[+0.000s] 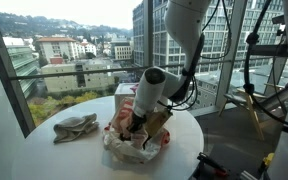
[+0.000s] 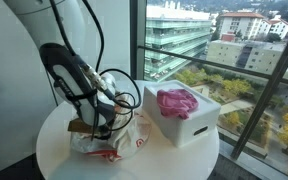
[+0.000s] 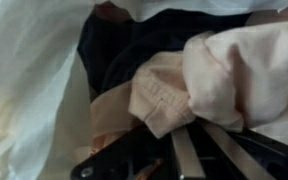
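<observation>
1. I am holding my gripper lowered into the mouth of the crumpled white plastic bag with red print. In both exterior views the bag is lying near the middle of the round white table.

2. In the wrist view the jaws of my gripper are standing narrow. They are pinching a fold of the pale peach soft fabric cloth between the 2 fingers.

3. The peach cloth is sitting inside the bag. It is bunching up over the fingertips, with the bag's white wall rising just beside it. A dark, black item is lying under the cloth, deeper in the bag. I cannot tell what it is.

4. In an exterior view a rectangular white box is standing just beside the bag, at the table's window-side edge. A crumpled bright pink cloth is resting on its closed top.

5. In an exterior view a loose grey-beige rag is lying flat near the table's edge, apart from the bag. The white box is showing behind my arm at the far edge.
</observation>
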{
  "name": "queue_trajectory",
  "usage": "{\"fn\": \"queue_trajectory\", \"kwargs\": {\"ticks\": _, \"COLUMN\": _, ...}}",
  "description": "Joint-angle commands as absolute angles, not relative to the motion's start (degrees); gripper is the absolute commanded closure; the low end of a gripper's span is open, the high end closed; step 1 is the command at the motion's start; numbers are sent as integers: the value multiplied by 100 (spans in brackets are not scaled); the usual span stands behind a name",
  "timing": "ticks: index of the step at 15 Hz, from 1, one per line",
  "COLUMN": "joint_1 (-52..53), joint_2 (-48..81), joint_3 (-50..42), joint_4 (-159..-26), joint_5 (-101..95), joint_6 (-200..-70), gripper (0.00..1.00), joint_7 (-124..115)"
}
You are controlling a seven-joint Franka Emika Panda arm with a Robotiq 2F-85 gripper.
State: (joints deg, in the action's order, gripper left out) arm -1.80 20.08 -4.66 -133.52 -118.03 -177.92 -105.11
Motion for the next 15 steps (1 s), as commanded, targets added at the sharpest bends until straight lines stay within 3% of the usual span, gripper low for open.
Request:
{"fn": "queue_trajectory", "kwargs": {"ticks": 1, "joint_1": -459, "joint_2": 2773, "joint_3": -201, "joint_4": -12738, "joint_5": -12148, "joint_6": -17741, "gripper": 88, "joint_7": -10859}}
{"fn": "queue_trajectory", "kwargs": {"ticks": 2, "joint_1": -454, "joint_2": 2851, "joint_3": -226, "joint_4": -12711, "joint_5": -12059, "joint_6": -17719, "gripper": 88, "joint_7": -10788}}
{"fn": "queue_trajectory", "kwargs": {"ticks": 3, "joint_1": -429, "joint_2": 2825, "joint_3": -275, "joint_4": -12755, "joint_5": -11997, "joint_6": -17670, "gripper": 63, "joint_7": -10685}}
{"fn": "queue_trajectory", "kwargs": {"ticks": 4, "joint_1": -385, "joint_2": 2667, "joint_3": -329, "joint_4": -12882, "joint_5": -11911, "joint_6": -17627, "gripper": 63, "joint_7": -10648}}
{"fn": "queue_trajectory", "kwargs": {"ticks": 6, "joint_1": -319, "joint_2": 2238, "joint_3": -418, "joint_4": -13203, "joint_5": -11858, "joint_6": -17609, "gripper": 52, "joint_7": -10595}}
{"fn": "queue_trajectory", "kwargs": {"ticks": 12, "joint_1": -640, "joint_2": 1046, "joint_3": -623, "joint_4": -13842, "joint_5": -12166, "joint_6": -18898, "gripper": 6, "joint_7": -10560}}
{"fn": "queue_trajectory", "kwargs": {"ticks": 13, "joint_1": -738, "joint_2": 902, "joint_3": -666, "joint_4": -13852, "joint_5": -12204, "joint_6": -19333, "gripper": 1, "joint_7": -10522}}
{"fn": "queue_trajectory", "kwargs": {"ticks": 15, "joint_1": -878, "joint_2": 578, "joint_3": -760, "joint_4": -13883, "joint_5": -12233, "joint_6": -19948, "gripper": 0, "joint_7": -10484}}
